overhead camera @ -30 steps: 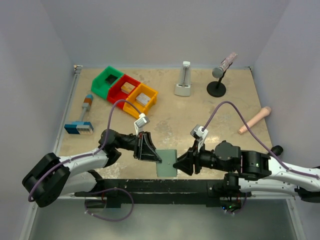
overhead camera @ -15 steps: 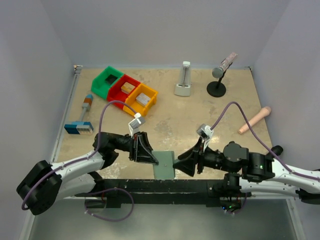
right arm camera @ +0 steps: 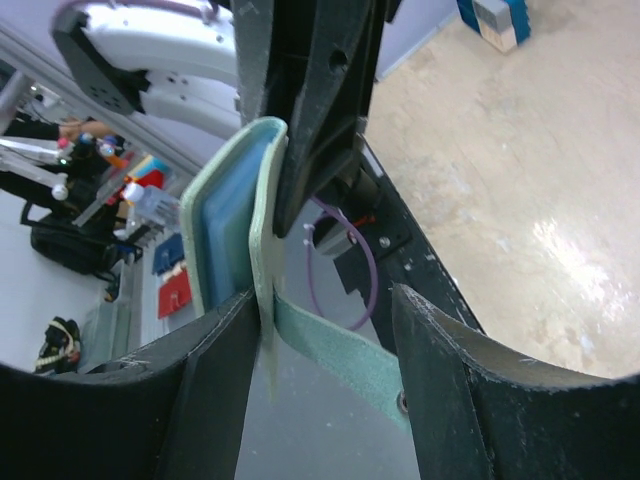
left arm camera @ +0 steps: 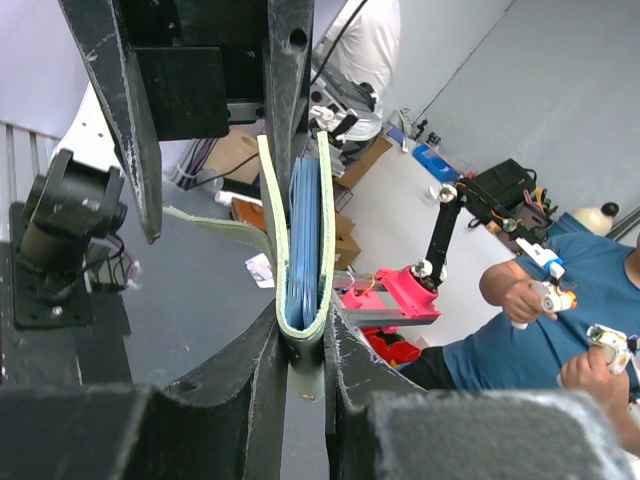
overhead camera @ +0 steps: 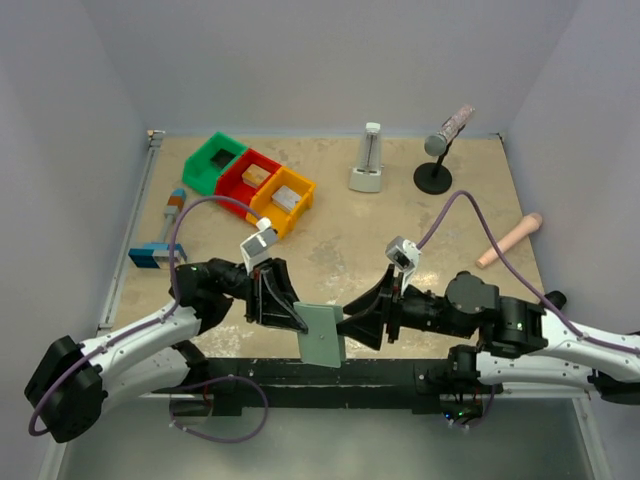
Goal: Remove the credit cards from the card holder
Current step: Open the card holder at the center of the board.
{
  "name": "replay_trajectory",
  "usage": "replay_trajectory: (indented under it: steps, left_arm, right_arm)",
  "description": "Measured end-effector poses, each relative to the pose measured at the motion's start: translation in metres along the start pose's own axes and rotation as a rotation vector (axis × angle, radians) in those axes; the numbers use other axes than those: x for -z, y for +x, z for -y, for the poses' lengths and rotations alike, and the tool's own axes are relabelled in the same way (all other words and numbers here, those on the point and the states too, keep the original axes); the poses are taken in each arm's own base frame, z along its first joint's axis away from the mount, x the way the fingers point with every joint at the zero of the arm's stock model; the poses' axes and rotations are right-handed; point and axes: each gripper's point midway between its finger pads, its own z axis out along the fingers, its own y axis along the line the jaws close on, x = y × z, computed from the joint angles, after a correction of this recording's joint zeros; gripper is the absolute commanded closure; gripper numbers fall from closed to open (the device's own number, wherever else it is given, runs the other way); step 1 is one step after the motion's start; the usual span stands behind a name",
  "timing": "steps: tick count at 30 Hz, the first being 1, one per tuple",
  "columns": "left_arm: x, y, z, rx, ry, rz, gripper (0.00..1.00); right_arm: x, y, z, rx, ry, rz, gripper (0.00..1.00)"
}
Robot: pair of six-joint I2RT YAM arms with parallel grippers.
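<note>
As the left gripper (overhead camera: 297, 322) pinches the folded card holder (overhead camera: 322, 336) at its 9 o'clock edge, holding it tilted over the 6 o'clock rim of the table (overhead camera: 340, 220), the right gripper (overhead camera: 355, 325) spreads its jaws at the holder's 3 o'clock side, straddling the tab (right arm camera: 330, 350). A blue card (left arm camera: 305, 230) sits between the panels. Coloured bins (overhead camera: 230, 186) lie toward 11 o'clock.

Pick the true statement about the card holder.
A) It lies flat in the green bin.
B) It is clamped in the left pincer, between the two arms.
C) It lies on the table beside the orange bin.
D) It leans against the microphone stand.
B: the top view shows the card holder pinched by the left pincer between the two arms, away from the bins and the stand.
</note>
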Motion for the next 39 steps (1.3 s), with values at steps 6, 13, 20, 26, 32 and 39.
replay_trajectory:
  steps: [6, 13, 20, 26, 32, 39]
  left_arm:
    - [-0.007, -0.019, 0.019, -0.058, 0.041, -0.012, 1.0]
    - [-0.018, -0.042, 0.032, -0.103, 0.077, -0.044, 1.0]
    - [-0.022, -0.052, 0.033, -0.107, 0.084, -0.045, 1.0]
    - [-0.023, -0.051, 0.029, -0.094, 0.082, -0.049, 1.0]
    - [-0.023, -0.051, 0.028, -0.086, 0.081, -0.05, 1.0]
    - [-0.023, -0.051, 0.028, -0.08, 0.08, -0.05, 1.0]
  right_arm:
    - [0.001, -0.028, -0.026, 0.018, -0.06, 0.04, 0.4]
    - [0.008, -0.038, -0.034, 0.027, -0.086, 0.061, 0.39]
    - [0.014, -0.044, -0.043, 0.035, -0.116, 0.057, 0.39]
    - [0.004, -0.034, -0.04, 0.039, -0.098, 0.006, 0.39]
    - [-0.007, -0.029, -0.036, 0.043, -0.069, -0.032, 0.41]
    - [-0.015, -0.024, -0.038, 0.036, -0.071, -0.067, 0.64]
